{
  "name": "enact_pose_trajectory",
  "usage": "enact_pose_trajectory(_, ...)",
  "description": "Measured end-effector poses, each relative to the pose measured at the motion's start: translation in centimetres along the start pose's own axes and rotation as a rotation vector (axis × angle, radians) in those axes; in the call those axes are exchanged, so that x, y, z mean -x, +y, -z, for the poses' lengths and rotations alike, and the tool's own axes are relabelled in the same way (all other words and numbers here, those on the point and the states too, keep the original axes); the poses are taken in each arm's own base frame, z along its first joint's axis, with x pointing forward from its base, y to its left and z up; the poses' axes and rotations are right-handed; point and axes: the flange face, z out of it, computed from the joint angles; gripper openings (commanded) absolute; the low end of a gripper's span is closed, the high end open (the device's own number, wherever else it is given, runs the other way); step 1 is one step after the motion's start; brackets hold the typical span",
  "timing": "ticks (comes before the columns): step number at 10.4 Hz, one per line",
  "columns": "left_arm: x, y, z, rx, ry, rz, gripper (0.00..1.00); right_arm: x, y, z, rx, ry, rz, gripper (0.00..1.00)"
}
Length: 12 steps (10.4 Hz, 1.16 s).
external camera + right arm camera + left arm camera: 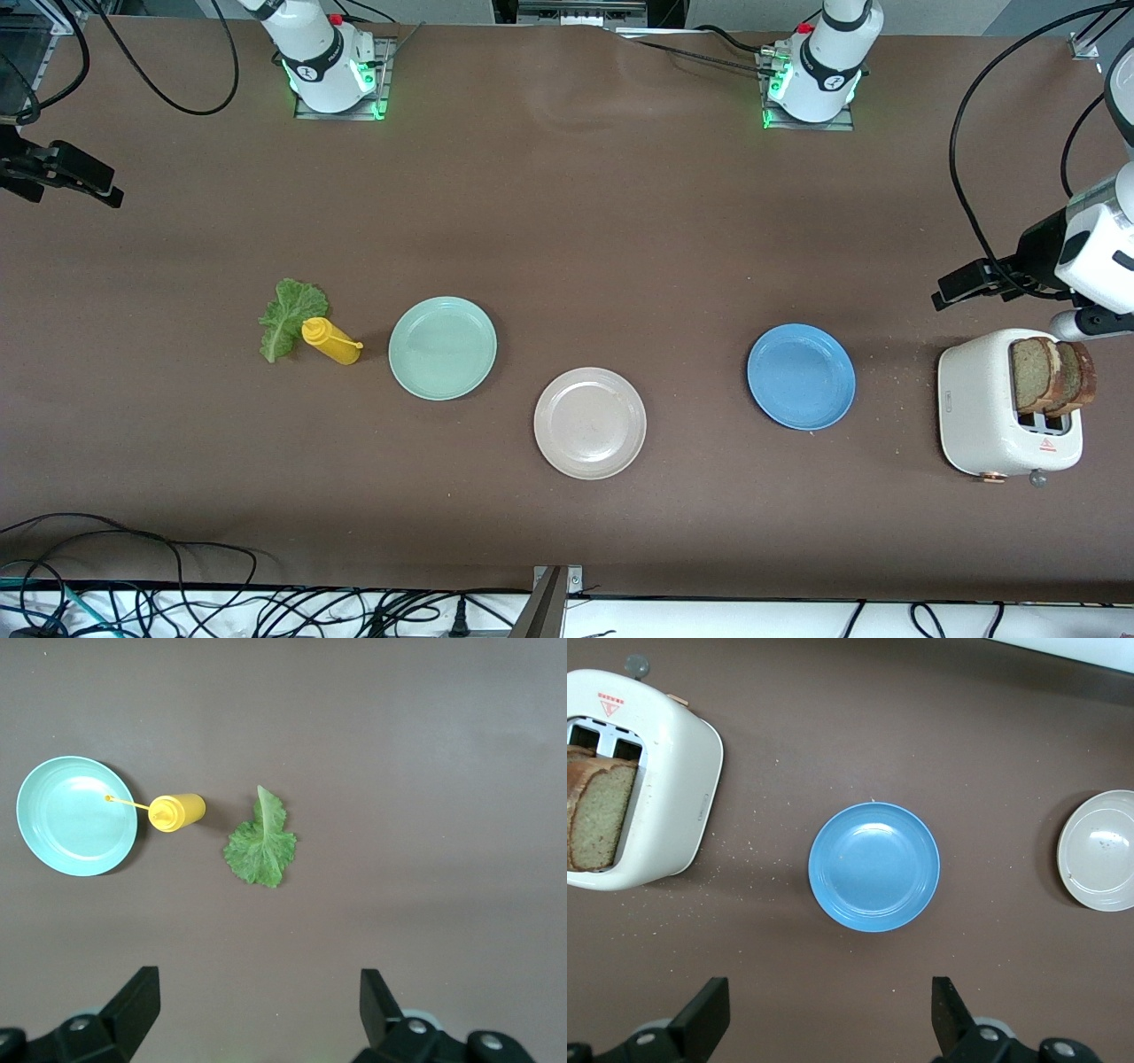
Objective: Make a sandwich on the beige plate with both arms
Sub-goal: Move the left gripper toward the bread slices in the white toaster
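With the beige plate (589, 424) bare mid-desk, the wide-open left end effector (824, 1023) should drop squarely over the 2 bread slices (1052, 376) in the toaster (983, 412), while the open right end effector (252, 1014) descends on the lettuce leaf (260, 846).

My front camera looks down from high across the table, facing my bases. My left wrist looks straight down near the blue plate (874, 866), my right far from it, over the lettuce (260, 844); both spots show in front.
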Motion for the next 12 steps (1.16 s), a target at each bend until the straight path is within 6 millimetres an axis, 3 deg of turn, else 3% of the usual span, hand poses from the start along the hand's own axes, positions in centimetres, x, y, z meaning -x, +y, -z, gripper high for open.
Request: enact_pose_trajectory(12, -0.08, 0.15, 0.13, -0.050, 0.019, -0.093, 1.00, 0.06, 0.09, -0.05, 0.000, -0.005, -0.002, 1.00)
